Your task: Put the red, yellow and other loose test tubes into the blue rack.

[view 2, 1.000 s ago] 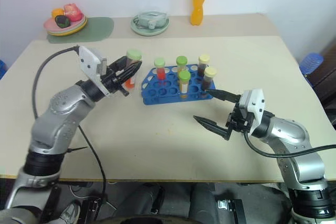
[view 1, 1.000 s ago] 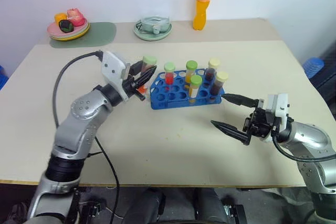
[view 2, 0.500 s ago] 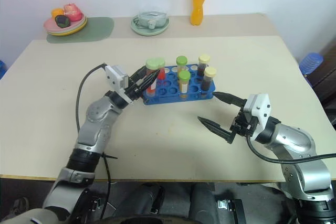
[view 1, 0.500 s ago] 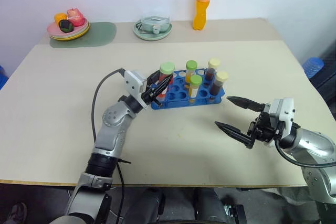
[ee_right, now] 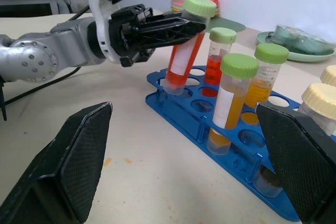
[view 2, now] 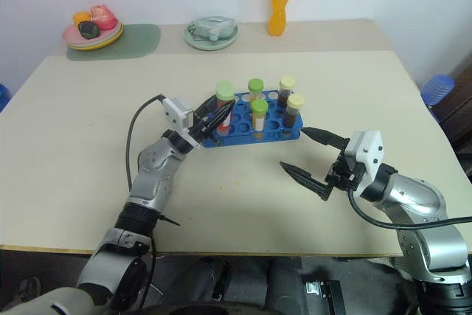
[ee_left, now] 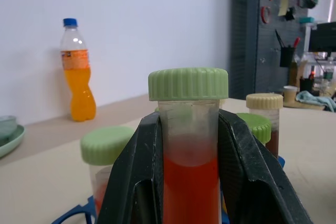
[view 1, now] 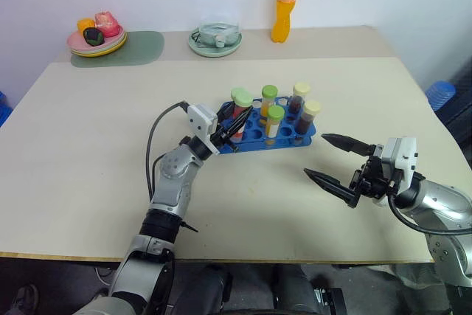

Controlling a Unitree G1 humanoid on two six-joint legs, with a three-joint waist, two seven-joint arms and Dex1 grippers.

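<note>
My left gripper point(view 1: 230, 126) is shut on a red test tube point(ee_right: 184, 48) with a pale green cap. The tube leans, its lower end in a corner hole at the left end of the blue rack point(view 1: 258, 145). In the left wrist view the black fingers point(ee_left: 139, 171) clamp this tube point(ee_left: 190, 166) from both sides. Several capped tubes stand upright in the rack: a red one point(ee_right: 216, 59), two yellow ones point(view 1: 274, 122) with green caps, and brown ones point(view 1: 310, 117) with cream caps. My right gripper point(view 1: 315, 156) hangs open and empty to the right of the rack.
An orange drink bottle point(view 1: 285, 5) stands at the table's far edge. Next to it are a green plate point(view 1: 214, 42) and, further left, stacked plates point(view 1: 96, 40) with toy food on a green mat point(view 1: 140, 48). A blue stool point(view 1: 441, 94) stands beyond the right edge.
My left gripper has carried the red tube down and to the right, from beside the rack to its left end, where the tube's tip now sits in a hole. The right gripper stayed put.
</note>
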